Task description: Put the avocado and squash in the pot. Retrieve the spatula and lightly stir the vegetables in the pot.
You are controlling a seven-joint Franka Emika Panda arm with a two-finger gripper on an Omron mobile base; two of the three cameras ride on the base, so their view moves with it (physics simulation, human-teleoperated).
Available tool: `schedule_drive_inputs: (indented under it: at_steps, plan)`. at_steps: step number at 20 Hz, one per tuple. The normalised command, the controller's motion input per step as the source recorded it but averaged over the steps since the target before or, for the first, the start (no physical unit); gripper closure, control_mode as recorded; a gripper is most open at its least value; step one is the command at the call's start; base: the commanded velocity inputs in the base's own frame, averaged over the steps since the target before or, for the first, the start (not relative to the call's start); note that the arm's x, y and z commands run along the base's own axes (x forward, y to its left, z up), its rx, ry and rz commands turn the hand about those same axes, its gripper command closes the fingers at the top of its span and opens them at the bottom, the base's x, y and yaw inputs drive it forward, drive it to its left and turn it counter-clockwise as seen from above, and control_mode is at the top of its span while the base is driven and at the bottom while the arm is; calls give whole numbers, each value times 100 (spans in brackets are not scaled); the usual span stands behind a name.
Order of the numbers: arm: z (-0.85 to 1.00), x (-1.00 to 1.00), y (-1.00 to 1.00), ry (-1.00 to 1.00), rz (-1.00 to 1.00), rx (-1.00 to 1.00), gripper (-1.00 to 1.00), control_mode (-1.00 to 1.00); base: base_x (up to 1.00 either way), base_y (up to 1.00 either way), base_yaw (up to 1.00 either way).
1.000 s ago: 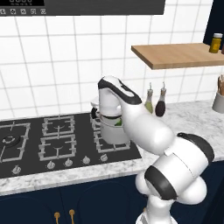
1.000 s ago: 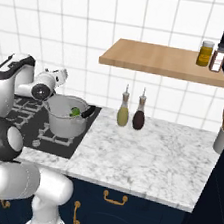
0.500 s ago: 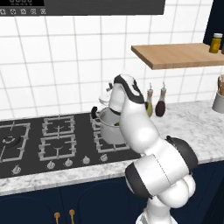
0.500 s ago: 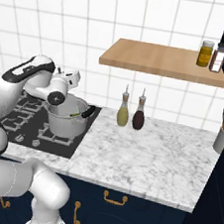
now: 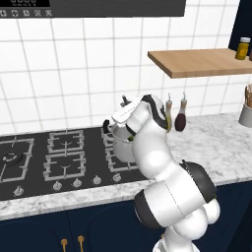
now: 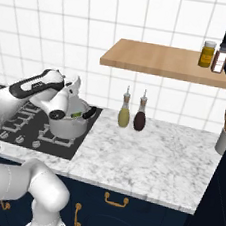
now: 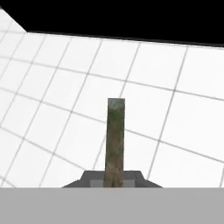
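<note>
The steel pot (image 5: 120,144) (image 6: 66,127) stands on the right-hand burner of the hob. A bit of green, the avocado (image 6: 77,114), shows at its mouth behind my wrist. The squash is hidden. My gripper (image 5: 124,104) (image 6: 73,85) hovers just above the pot and is tilted up toward the tiled wall. In the hand view a thin brown-green stick, the spatula (image 7: 115,140), rises straight from between the fingers against the white tiles. The gripper (image 7: 113,180) is shut on it.
The black gas hob (image 5: 44,157) stretches to the left of the pot. Two oil bottles (image 6: 132,112) stand on the marble counter (image 6: 149,160) to the right. A wooden shelf (image 6: 162,61) with jars hangs above. A utensil holder (image 6: 225,135) stands far right.
My arm has swung its elbow to the left and slightly down. The hand stays over the pot but has turned and tipped up toward the wall.
</note>
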Motion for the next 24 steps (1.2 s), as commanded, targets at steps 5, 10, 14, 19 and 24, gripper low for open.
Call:
schedule_drive_inputs:
  at_steps: [5,10,14,19,24]
  plan:
    - [-2,-65,0,3,-2,7,100,-100,0,0,0]
    - [66,-42,0,25,-8,14,100,-100,0,0,0]
    - [63,-3,0,20,-4,10,100,-100,0,0,0]
    - [-26,15,-24,-2,4,5,100,-100,0,0,0]
    - [-96,0,-20,-2,8,0,100,-100,0,0,0]
